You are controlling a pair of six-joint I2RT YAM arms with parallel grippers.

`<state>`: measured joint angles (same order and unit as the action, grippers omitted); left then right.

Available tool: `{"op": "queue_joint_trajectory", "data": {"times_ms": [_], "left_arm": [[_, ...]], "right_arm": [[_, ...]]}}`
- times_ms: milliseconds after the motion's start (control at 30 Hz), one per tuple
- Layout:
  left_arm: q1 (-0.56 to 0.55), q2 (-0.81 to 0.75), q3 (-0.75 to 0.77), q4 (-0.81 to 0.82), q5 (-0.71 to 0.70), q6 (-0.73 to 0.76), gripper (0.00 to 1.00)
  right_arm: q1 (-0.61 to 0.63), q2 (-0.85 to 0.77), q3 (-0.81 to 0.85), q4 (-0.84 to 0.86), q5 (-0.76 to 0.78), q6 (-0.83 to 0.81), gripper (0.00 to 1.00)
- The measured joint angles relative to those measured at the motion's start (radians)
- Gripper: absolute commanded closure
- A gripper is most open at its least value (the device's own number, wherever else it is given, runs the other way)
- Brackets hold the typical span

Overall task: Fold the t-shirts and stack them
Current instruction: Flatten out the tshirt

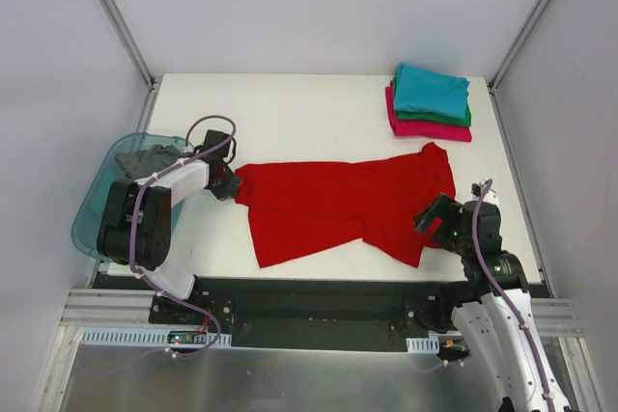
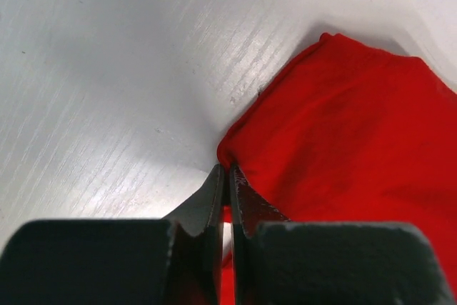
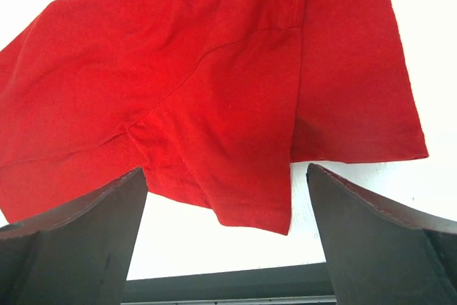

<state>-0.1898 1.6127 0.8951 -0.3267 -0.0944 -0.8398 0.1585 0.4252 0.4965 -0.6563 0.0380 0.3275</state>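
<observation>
The left hand [image 2: 227,176] is pinching shut on the left corner of the red shirt [image 1: 338,205], its fingers pressed together with a sliver of cloth showing between them. The right hand [image 3: 227,176] is hanging wide open just above the shirt's near right edge, gripping nothing. The red shirt is lying rumpled across the middle of the white desk [image 1: 309,113], stretching from one hand to the other. At the far right corner, a folded teal shirt [image 1: 432,91] is sitting on a green shirt [image 1: 446,119] and a pink shirt [image 1: 425,129]. At the desk's left edge, a blue tub [image 1: 87,224] is holding a grey shirt [image 1: 145,156].
</observation>
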Motion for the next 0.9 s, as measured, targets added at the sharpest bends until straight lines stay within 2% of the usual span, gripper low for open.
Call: {"op": "queue_joint_trajectory", "data": {"times_ms": [100, 300, 367, 500, 567, 733, 900], "left_arm": [[0.0, -0.039, -0.032, 0.022, 0.007, 0.021, 1.0], [0.0, -0.242, -0.101, 0.043, 0.013, 0.05, 1.0], [0.0, -0.272, -0.112, 0.057, 0.018, 0.056, 1.0], [0.0, -0.306, -0.142, 0.068, 0.033, 0.075, 1.0], [0.0, -0.314, -0.153, 0.068, 0.035, 0.077, 1.0], [0.0, -0.342, -0.164, 0.068, 0.042, 0.086, 1.0], [0.0, -0.351, -0.164, 0.068, 0.042, 0.093, 1.0]], "right_arm": [[0.0, 0.002, 0.0, -0.002, 0.006, 0.006, 0.04], [0.024, 0.068, 0.0, -0.082, -0.086, 0.086, 0.04], [0.103, 0.115, 0.001, -0.112, -0.072, 0.116, 0.04], [0.368, 0.238, 0.001, -0.177, 0.058, 0.232, 0.03], [0.439, 0.291, 0.003, -0.182, 0.108, 0.281, 0.01], [0.505, 0.428, 0.01, -0.182, 0.229, 0.364, 0.16], [0.506, 0.478, 0.01, -0.132, 0.276, 0.387, 0.2]]}}
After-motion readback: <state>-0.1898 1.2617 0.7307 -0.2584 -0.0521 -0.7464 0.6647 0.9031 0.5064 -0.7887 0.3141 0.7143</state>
